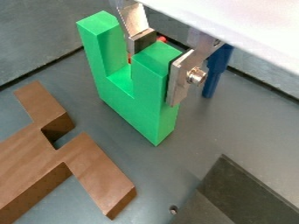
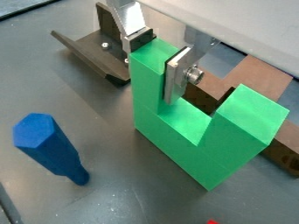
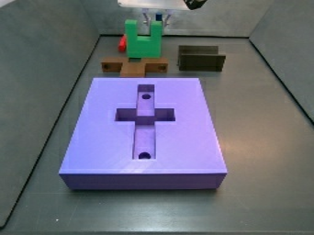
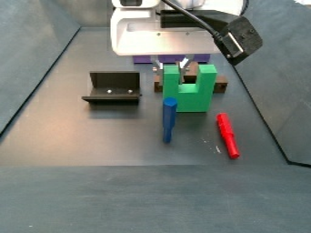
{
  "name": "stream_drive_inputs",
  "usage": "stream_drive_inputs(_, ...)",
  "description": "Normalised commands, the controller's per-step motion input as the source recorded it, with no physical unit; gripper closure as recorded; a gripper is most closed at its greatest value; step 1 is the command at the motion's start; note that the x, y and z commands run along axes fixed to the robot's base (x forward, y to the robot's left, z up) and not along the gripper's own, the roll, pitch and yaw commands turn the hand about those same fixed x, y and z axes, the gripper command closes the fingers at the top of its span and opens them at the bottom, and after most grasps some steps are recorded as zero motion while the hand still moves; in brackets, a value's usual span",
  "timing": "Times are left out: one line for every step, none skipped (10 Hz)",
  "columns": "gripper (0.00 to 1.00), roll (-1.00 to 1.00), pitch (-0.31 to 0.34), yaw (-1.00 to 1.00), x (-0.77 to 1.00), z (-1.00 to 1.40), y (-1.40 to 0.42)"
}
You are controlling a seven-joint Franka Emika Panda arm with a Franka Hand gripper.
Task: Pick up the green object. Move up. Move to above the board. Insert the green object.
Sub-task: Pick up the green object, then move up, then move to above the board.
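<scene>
The green object (image 1: 128, 87) is a bright green U-shaped piece standing upright on the grey floor, prongs up. It shows in both wrist views (image 2: 198, 131) and both side views (image 3: 143, 41) (image 4: 188, 86). My gripper (image 1: 156, 57) straddles one prong. One silver finger (image 1: 181, 77) lies flat on the prong's outer face and the other finger (image 1: 133, 22) sits in the notch. The jaws look shut on that prong, also in the other wrist view (image 2: 152, 61). The board (image 3: 110, 138), a large purple slab with a cross-shaped recess and two holes, lies nearer the side camera, apart from the piece.
A brown flat cross piece (image 1: 59, 157) lies beside the green piece, between it and the board (image 3: 128, 67). The dark fixture (image 4: 115, 88) stands to one side. A blue peg (image 4: 169, 118) stands close by and a red peg (image 4: 226, 134) lies on the floor.
</scene>
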Motion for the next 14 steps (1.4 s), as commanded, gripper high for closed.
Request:
stream_drive_inputs(1.0,0.0,0.0,0.0,0.0,0.0,0.0)
stream_drive_inputs(1.0,0.0,0.0,0.0,0.0,0.83,0.0)
stream_drive_inputs(1.0,0.01,0.002,-0.03,-0.02,0.84,0.11)
stream_drive_inputs(1.0,0.02,0.033,-0.04,-0.06,0.7,0.1)
stream_drive_inputs(1.0,0.06,0.02,-0.01,0.0,0.2,0.02)
stream_drive_inputs(1.0,0.0,0.0,0.0,0.0,1.4,0.0)
stream_drive_inputs(1.0,-0.01,-0.005,0.0,0.0,1.4,0.0)
stream_drive_inputs(1.0,0.02,0.024,0.0,-0.06,1.4,0.0)
stream_drive_inputs(1.0,0.02,0.006,0.0,-0.03,1.4,-0.01)
stream_drive_inputs(1.0,0.0,0.069,0.0,0.04,0.97,0.01)
stream_drive_inputs(1.0,0.01,0.089,0.01,0.04,0.61,0.01)
stream_drive_inputs(1.0,0.01,0.068,0.01,0.05,0.25,0.0)
stream_drive_inputs(1.0,0.15,0.219,-0.12,-0.05,0.18,-1.4)
stream_drive_inputs(1.0,0.18,0.175,-0.06,-0.05,0.18,-1.4)
